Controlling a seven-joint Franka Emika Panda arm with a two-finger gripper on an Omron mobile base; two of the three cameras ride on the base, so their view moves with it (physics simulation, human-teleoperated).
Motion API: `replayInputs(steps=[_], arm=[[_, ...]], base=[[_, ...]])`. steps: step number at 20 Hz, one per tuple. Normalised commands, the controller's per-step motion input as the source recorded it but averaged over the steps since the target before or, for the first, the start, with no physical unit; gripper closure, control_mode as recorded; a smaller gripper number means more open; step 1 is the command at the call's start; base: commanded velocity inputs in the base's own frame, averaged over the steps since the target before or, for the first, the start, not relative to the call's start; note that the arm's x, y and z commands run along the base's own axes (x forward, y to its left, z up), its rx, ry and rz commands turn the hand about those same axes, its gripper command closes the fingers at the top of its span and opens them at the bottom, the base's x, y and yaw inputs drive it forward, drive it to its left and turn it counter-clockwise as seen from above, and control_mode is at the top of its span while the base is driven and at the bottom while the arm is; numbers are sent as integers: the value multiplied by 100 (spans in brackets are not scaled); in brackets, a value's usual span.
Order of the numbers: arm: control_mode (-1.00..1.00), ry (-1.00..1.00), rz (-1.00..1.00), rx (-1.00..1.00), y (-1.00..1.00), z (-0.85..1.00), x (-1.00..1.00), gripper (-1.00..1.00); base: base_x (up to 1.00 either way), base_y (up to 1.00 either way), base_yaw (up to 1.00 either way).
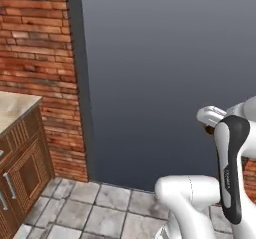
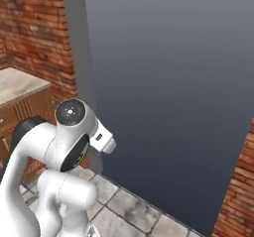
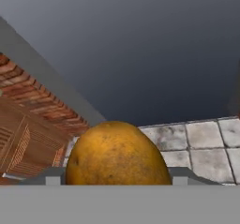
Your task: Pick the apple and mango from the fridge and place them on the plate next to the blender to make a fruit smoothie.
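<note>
An orange-yellow mango (image 3: 117,150) fills the bottom middle of the hand view. My gripper (image 3: 117,178) is shut on it, with a grey fingertip (image 3: 50,176) showing on each side of the fruit. Behind it is a broad dark grey opening in the brick wall. The same opening (image 1: 165,83) rises in front of the base, and the right base view has the opening (image 2: 168,92) reaching down to the floor. The apple, the plate and the blender are out of view.
A red brick wall (image 1: 40,58) stands left of the dark grey opening. A wooden counter cabinet (image 1: 20,153) with a pale stone top sits at the far left. Grey floor tiles (image 1: 95,208) lie between the base and the opening. More brick wall (image 2: 238,191) shows at the right.
</note>
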Motion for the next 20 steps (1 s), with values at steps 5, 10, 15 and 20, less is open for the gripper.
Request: replayInputs(steps=[5, 10, 15, 20], arm=[[100, 0, 0, 0, 0, 0, 0, 100], [100, 0, 0, 0, 0, 0, 0, 100], [100, 0, 0, 0, 0, 0, 0, 100], [100, 0, 0, 0, 0, 0, 0, 100]], base=[[3, 68, 79], [9, 68, 79], [48, 24, 61], [55, -24, 35]])
